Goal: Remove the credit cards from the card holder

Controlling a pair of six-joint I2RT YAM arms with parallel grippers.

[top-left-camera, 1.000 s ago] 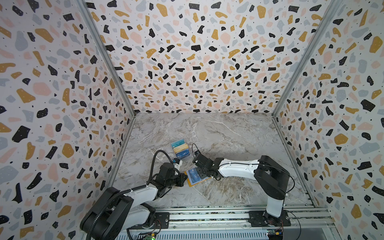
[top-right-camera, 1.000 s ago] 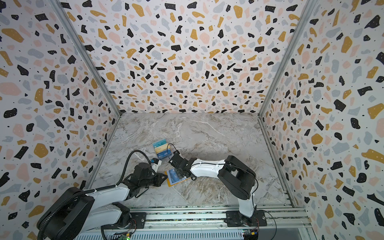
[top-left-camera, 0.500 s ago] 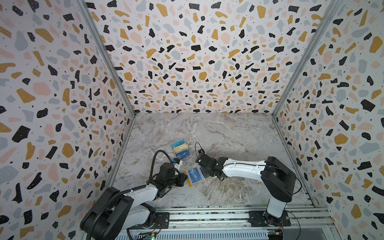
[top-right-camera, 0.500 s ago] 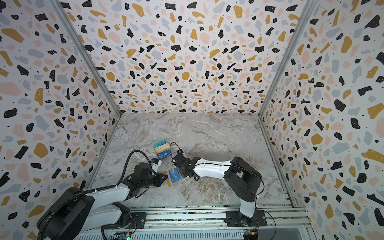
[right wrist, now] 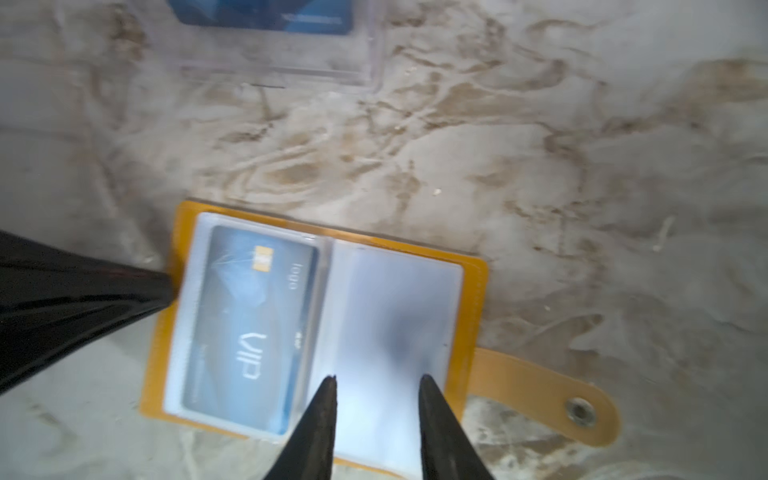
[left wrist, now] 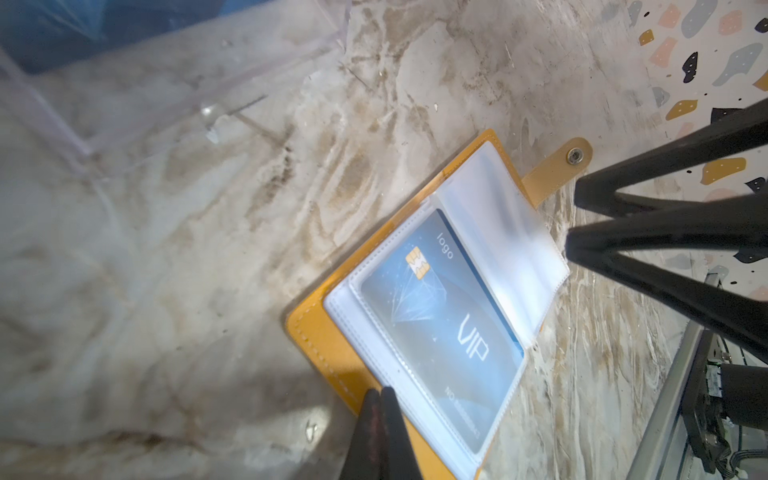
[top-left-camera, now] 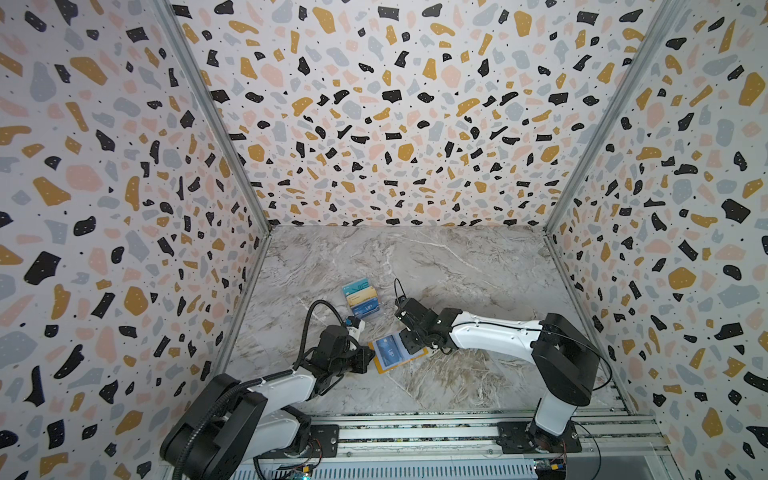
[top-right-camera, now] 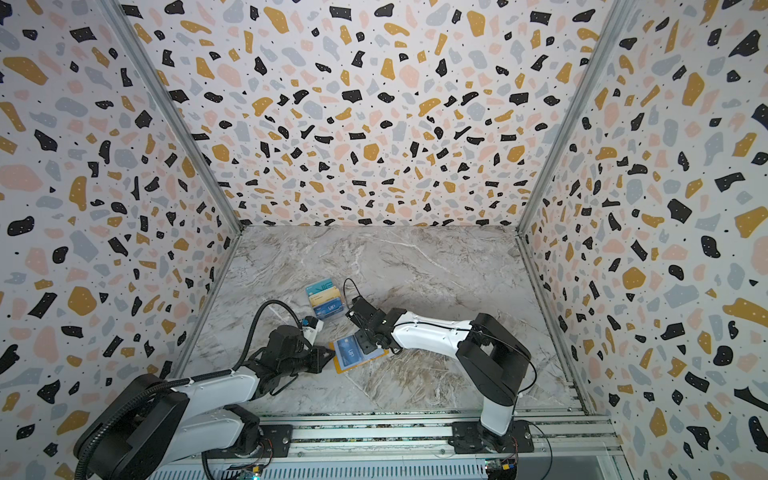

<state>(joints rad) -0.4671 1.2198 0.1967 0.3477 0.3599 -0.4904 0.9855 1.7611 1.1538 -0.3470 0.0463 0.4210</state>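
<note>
The yellow card holder [top-left-camera: 380,366] [top-right-camera: 344,368] lies open on the marble floor. A blue "VIP" credit card [left wrist: 444,332] [right wrist: 249,324] sits inside its clear sleeve. My left gripper [left wrist: 380,392] [top-left-camera: 371,354] is shut, with its tips on the holder's yellow edge [left wrist: 324,345]. My right gripper [right wrist: 378,377] [top-left-camera: 409,340] is open over the other, empty clear sleeve [right wrist: 395,316], with nothing between its fingers. Whether they touch the sleeve I cannot tell. In both top views, teal [top-left-camera: 356,286], beige-gold [top-left-camera: 362,296] and dark blue [top-left-camera: 366,308] credit cards lie together farther back.
The removed cards rest in a clear plastic tray [right wrist: 365,62] just beyond the holder. The holder's snap strap [right wrist: 577,409] sticks out flat on the floor. Terrazzo walls enclose the floor on three sides, and a metal rail [top-left-camera: 415,432] runs along the front.
My right gripper has risen slightly over the holder and its jaws have narrowed a little. The left gripper and the holder have not moved.
</note>
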